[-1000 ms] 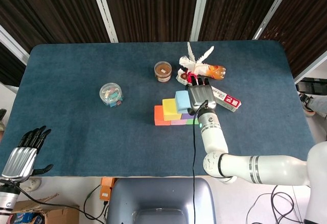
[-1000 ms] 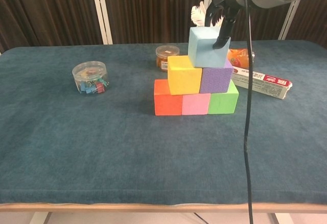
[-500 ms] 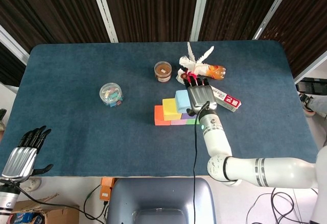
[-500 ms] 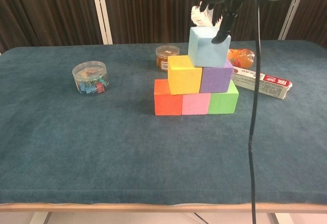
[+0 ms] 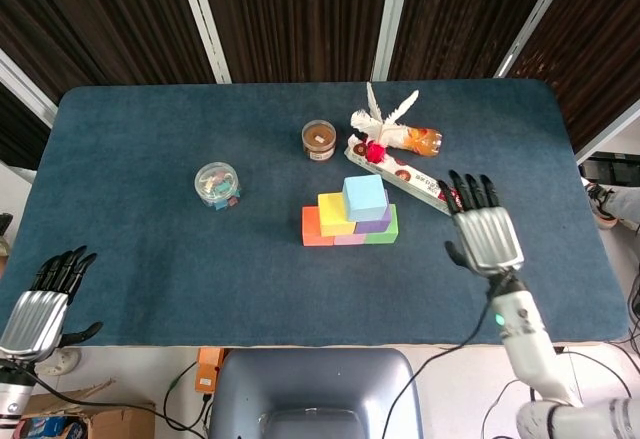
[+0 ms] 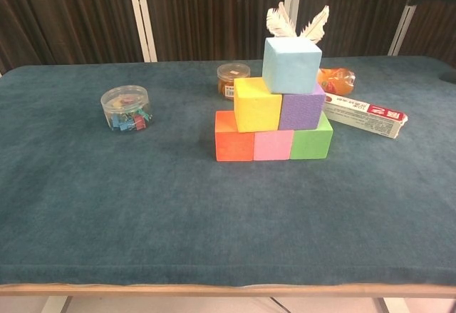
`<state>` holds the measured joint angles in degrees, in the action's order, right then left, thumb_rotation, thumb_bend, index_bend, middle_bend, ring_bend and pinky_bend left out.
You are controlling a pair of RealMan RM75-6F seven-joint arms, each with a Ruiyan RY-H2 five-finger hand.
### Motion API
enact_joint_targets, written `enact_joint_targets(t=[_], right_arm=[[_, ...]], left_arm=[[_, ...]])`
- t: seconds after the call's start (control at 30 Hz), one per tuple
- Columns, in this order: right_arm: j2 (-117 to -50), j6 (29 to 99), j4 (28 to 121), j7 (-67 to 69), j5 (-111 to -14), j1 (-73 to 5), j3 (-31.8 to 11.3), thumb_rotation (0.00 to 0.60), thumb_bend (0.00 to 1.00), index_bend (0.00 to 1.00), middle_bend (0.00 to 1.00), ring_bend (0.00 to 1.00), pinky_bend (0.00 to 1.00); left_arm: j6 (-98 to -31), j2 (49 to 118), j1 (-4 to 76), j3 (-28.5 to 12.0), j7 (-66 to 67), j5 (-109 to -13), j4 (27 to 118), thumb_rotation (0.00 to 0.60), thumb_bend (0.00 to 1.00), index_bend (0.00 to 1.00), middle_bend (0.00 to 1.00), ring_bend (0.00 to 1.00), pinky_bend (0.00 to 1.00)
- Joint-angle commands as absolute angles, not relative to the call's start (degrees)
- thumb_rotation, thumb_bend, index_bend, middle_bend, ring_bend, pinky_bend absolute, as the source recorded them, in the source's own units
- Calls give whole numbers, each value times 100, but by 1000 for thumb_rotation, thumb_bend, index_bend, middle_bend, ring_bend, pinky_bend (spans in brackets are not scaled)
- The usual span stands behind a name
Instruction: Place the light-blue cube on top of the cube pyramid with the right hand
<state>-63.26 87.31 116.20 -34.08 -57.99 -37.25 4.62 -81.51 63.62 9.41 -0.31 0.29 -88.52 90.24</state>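
Head view: light-blue cube (image 5: 365, 197) sat on top of cube pyramid (image 5: 350, 221), nothing touching it. Right hand (image 5: 483, 232) was off to the side over blue felt-like table (image 5: 150, 139), fingers spread, holding nothing. Left hand (image 5: 42, 297) hung past table's near corner, also empty with fingers apart. Long flat box (image 5: 405, 176), round clear tub (image 5: 217, 184), small brown jar (image 5: 319, 140) sat around.

Chest view: matte blocky cubes, sharp edges. White feathers (image 6: 296, 24) and orange bottle (image 6: 335, 80) behind stack. Only part of right hand seen, at right edge.
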Motion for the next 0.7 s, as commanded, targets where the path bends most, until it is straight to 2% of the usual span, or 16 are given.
enact_joint_targets(t=[0.03,0.13,0.2,0.7], right_arm=[[-6762,10114,9467,-845,-7594,-1411,1765,600,225,0,0,0,0],[-7091,10371,8808,-341,-7747,-1050,1509,600,224,0,0,0,0],[-7146,10351,8612,-479,-7877,-958,1464,600,225,0,0,0,0],[-7057,9774,8626,-346,-8404,-693,1042,600,224,0,0,0,0]], left_arm=[[-8269,6456,886,-47,140,-8867,8959,600,62,0,0,0,96],[-8329,6535,854,-51,260,-8869,8944,600,62,0,0,0,96],[-8333,6581,840,-53,367,-8845,8935,600,62,0,0,0,97],[-8296,6616,846,-25,466,-8897,8947,600,62,0,0,0,96]])
